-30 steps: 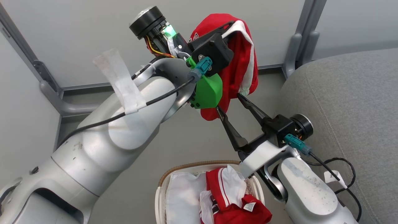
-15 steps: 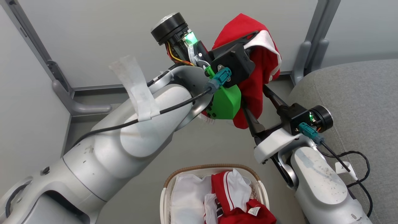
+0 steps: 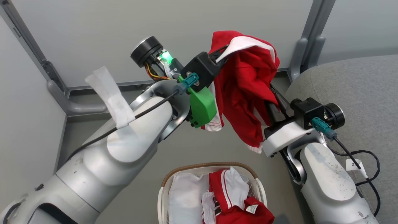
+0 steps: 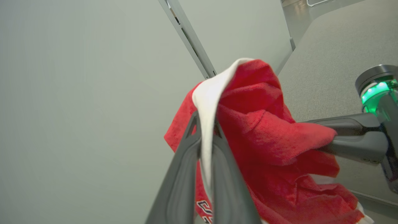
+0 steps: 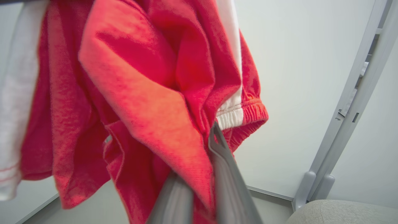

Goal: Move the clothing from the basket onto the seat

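Hanging between both arms above the floor, the red garment [image 3: 245, 87] is gripped at two places and clear of both the basket [image 3: 199, 165] and the seat [image 3: 357, 93]. The left gripper [image 4: 205, 130] is closed tight on its white panel, the cloth squeezed between nearly touching fingers. The right gripper [image 4: 334, 137] has its fingers drawn together on a red fold (in its own wrist view one finger lies mostly under the cloth, so the exact pinch point is hard to make out). From the head camera, drooping fabric covers the right gripper's fingertips. More clothing [image 3: 217, 183] lies in the basket beside a white liner [image 3: 183, 196], both cut off by the bottom edge.
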`<state>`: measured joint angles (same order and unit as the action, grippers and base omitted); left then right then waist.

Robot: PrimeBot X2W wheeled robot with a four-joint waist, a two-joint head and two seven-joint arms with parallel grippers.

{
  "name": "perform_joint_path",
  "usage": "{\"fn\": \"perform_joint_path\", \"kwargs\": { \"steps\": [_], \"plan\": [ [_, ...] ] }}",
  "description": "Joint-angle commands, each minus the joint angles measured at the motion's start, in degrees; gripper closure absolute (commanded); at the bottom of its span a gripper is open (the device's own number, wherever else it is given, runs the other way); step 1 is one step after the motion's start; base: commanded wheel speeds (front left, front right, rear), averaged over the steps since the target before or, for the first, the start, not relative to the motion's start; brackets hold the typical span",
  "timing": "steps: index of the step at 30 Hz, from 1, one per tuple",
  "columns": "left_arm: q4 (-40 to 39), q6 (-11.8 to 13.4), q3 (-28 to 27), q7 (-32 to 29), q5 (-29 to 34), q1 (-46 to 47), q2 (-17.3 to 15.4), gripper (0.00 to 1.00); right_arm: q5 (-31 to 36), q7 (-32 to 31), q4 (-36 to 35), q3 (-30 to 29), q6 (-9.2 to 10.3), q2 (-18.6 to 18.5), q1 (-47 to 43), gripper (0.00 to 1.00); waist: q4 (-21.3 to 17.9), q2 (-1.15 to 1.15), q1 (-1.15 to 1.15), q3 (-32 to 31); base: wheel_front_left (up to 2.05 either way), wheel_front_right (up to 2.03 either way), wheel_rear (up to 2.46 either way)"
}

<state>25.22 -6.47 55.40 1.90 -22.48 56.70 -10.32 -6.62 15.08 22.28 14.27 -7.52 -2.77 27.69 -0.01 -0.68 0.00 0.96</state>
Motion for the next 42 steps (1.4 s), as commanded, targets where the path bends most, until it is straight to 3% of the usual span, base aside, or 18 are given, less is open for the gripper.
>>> {"fn": "perform_joint_path", "kwargs": {
  "steps": [1, 2, 3, 16, 30, 36, 42],
  "plan": [
    [0.7, 0.5, -0.6, 1.2, -1.0, -1.3, -0.4, 0.22, 0.5, 0.1, -0.1, -0.6, 0.06, -0.2, 0.0, 1.0, -0.2, 0.68, 0.0, 0.2, 0.0, 0.0, 0.0],
    [1.4, 0.4, -0.9, 2.1, -1.7, -2.1, -0.6, 0.02, 0.6, 0.1, -0.1, -1.2, 0.06, -0.2, 0.2, 1.0, -0.3, 0.68, 0.0, 0.3, 0.0, 0.0, 0.0],
    [2.0, 0.3, -1.3, 2.7, -2.4, -2.7, -0.6, 0.0, 0.9, 0.1, 0.0, -1.7, 0.06, -0.2, 0.3, 1.0, -0.4, 0.68, 0.0, 0.4, 0.0, 0.0, 0.0],
    [8.2, 1.2, -4.4, 10.9, -9.1, -12.2, 1.4, 0.0, 4.9, 0.1, -0.7, -12.3, 0.06, -0.2, 1.1, 1.0, -0.8, 0.68, 0.0, 2.2, 0.0, 0.0, 0.0],
    [10.8, 1.7, -6.0, 13.3, -10.2, -20.6, 4.9, 0.0, 7.9, 0.1, -2.1, -21.8, 0.06, -0.2, -0.8, 1.0, -2.5, 0.68, 0.0, 3.9, 0.0, 0.0, 0.0],
    [9.0, 1.6, -7.6, 13.2, -8.4, -22.4, 5.4, 0.0, 8.9, 0.1, -3.2, -23.0, 0.06, -0.2, -0.7, 1.0, -5.9, 0.68, 0.0, 5.0, 0.0, 0.0, 0.0],
    [8.0, 1.2, -8.7, 13.3, -6.5, -23.6, 5.0, 0.0, 11.4, 0.1, -5.2, -23.8, 0.06, -0.2, -1.2, 1.0, -12.2, 0.68, 0.0, 7.1, 0.0, 0.0, 0.0]
  ]
}}
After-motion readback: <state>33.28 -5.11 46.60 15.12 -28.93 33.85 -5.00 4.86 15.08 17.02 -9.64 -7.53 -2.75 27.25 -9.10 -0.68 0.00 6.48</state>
